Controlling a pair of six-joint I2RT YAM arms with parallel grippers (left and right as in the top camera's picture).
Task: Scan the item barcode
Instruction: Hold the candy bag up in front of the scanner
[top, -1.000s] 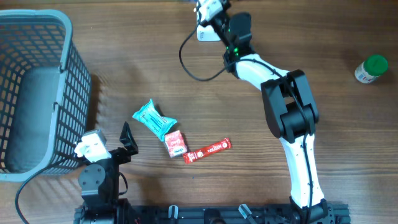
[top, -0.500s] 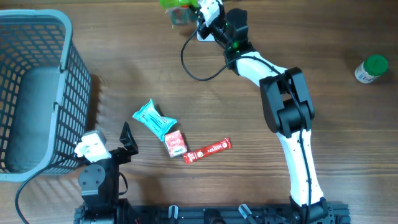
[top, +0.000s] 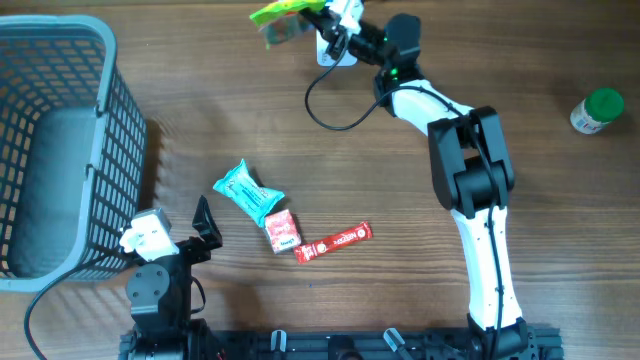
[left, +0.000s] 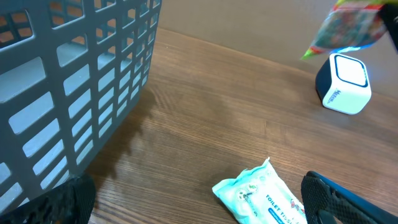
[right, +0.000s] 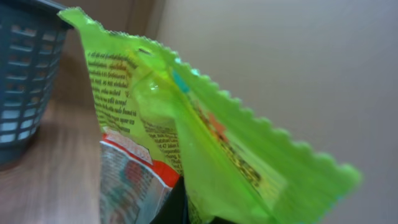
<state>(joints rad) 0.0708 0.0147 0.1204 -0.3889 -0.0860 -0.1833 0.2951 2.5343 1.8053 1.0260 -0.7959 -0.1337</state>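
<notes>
Along the left edge of the desk, a grey basket (top: 125, 130) with tall slatted walls. Near the front edge, left of the middle, a teal wipes pack (top: 247, 190) touching a small red-and-white pack (top: 282, 231), with a red stick (top: 333, 241) just beside. Close to the right edge, well apart from the rest, a green-capped bottle (top: 597, 110). At the far edge, about the middle, a white-faced scanner (left: 344, 83), largely covered from above by the right arm, the arm's black cable (top: 320, 105) looping toward the front. At the front-left corner, just beside the basket, the left pincer (left: 198, 193), spread wide over bare wood, short of the wipes pack. At the far edge, the right pincer (top: 321, 18), pressed together on one end of a green packet (top: 283, 18). Held clear of the desk, just left of the scanner from overhead, above it from the left wrist and blurred there. Long axis roughly along the far edge, slightly tilted; free end pointing toward the basket side, gripped end toward the scanner. From the right wrist: zigzag-cut edge, small print on one panel, a red-and-white patch lower down; barcode not made out.
</notes>
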